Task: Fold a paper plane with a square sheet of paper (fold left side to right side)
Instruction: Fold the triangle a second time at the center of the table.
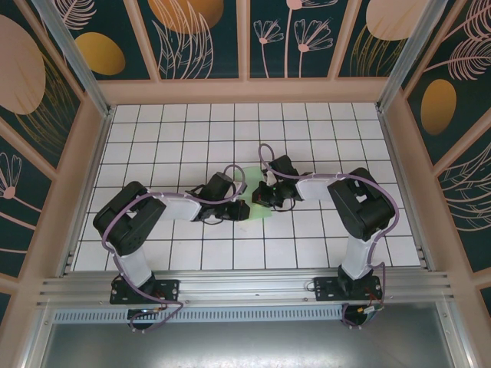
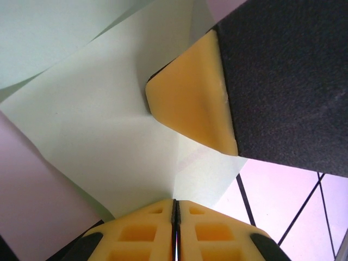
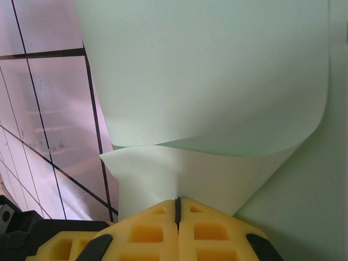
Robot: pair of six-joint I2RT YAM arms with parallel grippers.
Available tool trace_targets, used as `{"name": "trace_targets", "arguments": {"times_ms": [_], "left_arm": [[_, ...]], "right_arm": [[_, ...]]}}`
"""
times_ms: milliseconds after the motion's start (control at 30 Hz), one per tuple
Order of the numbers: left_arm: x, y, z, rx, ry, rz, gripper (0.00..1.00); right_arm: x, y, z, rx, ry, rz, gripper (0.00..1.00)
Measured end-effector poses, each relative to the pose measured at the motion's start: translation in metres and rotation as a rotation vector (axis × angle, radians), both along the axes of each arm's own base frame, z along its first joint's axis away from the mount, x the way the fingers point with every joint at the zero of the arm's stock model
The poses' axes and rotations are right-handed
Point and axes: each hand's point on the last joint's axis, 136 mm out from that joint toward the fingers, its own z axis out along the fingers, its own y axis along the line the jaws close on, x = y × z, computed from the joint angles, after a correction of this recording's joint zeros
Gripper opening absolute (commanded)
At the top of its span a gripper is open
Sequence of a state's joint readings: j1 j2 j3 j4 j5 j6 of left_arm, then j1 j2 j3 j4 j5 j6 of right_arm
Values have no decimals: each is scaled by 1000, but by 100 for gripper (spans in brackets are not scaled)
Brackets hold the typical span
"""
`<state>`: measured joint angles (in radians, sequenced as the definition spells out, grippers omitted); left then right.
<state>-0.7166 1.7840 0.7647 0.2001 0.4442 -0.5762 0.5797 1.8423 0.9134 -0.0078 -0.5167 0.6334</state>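
While our left gripper (image 2: 175,204) and right gripper (image 3: 176,200) both pinch the thin pale mint-green square sheet of paper (image 2: 98,136) mid-fold, we judge edges must align before creasing.

paper sheet (image 1: 260,215) on table (image 1: 184,146) — left gripper (image 2: 175,203) at its left, right gripper (image 3: 177,200) at its right

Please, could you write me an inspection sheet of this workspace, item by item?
Surface: white tiled table with dark grid lines.
Job's things: pale green sheet of paper, curled over, at the table's middle between the two grippers.
Clutter: nothing seen.
Grippers: left gripper shut on the sheet of paper; right gripper shut on it too.
Cables: purple cables run along both arms in loose loops.
Surroundings: walls of dark panels with plant patterns.
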Motion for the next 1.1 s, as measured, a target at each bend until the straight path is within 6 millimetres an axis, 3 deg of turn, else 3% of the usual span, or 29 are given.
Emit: {"name": "trace_targets", "arguments": {"times_ms": [733,967,1100], "left_arm": [[-30,30,7,79,-5,3,2],[-9,13,39,17,-68,12,3],[4,2,35,19,-67,10,3]], "right_arm": [[-2,0,0,2,7,6,0],[-2,0,0,2,7,7,0],[-2,0,0,1,8,7,0]]}}
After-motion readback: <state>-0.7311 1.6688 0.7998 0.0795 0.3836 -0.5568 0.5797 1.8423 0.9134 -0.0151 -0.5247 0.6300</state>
